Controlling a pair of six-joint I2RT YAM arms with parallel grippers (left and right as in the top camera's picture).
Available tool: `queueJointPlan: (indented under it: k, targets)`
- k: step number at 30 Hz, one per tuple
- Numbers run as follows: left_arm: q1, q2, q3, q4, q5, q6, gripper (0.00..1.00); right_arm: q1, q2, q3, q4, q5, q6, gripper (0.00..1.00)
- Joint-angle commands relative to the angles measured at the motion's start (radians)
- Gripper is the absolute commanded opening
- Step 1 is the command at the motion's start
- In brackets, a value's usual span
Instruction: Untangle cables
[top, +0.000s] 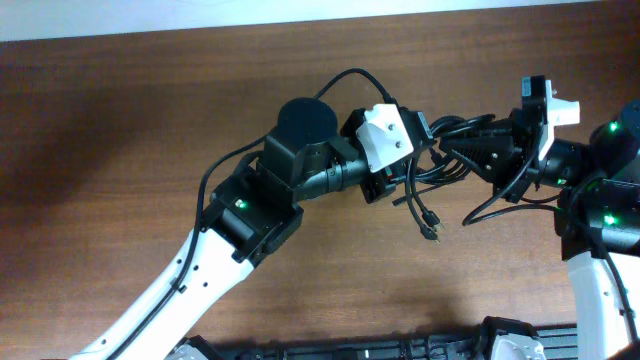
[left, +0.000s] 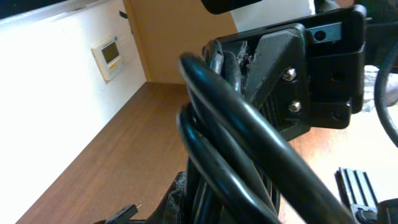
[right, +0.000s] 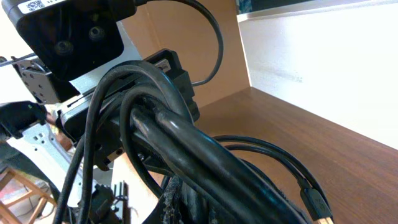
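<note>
Between the left pincer (top: 412, 165) and right pincer (top: 447, 155), the cables (top: 419, 203) hang clamped.

The table (top: 120, 110) was reddish-brown wood with fine darker grain streaks. The cables (top: 450, 165) were glossy black; 1 plug (top: 432, 228), hanging toward 6 o'clock from the bundle, showed brassy prongs. The left arm (top: 170, 290) had a white link and black joints, with a white cover (top: 388, 138) at its wrist and 1 green light (top: 240, 204). At 3 o'clock, the right arm (top: 600, 290) was likewise white and black, dotted with green lights (top: 604, 220). In the left wrist view, the wall (left: 50, 81) was white, its panel (left: 107, 58) cream with a greenish screen.
</note>
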Motion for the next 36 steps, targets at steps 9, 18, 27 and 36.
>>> queueJointPlan:
  k: [9,18,27,36]
  targets:
    - [-0.002,-0.005,0.006,0.003,-0.339,-0.01,0.0,0.0,0.013,0.008,-0.044,-0.027,-0.006,0.04]
    - [-0.002,-0.105,0.006,0.003,-0.667,-0.009,0.0,0.0,0.067,0.007,-0.051,-0.027,-0.006,0.04]
    - [-0.002,-0.189,0.006,0.003,-0.814,-0.009,0.0,0.0,0.101,0.007,-0.061,-0.027,-0.006,0.04]
    - [-0.002,-0.251,0.005,0.002,-1.054,0.003,0.0,0.0,0.103,0.007,-0.061,-0.026,-0.01,0.04]
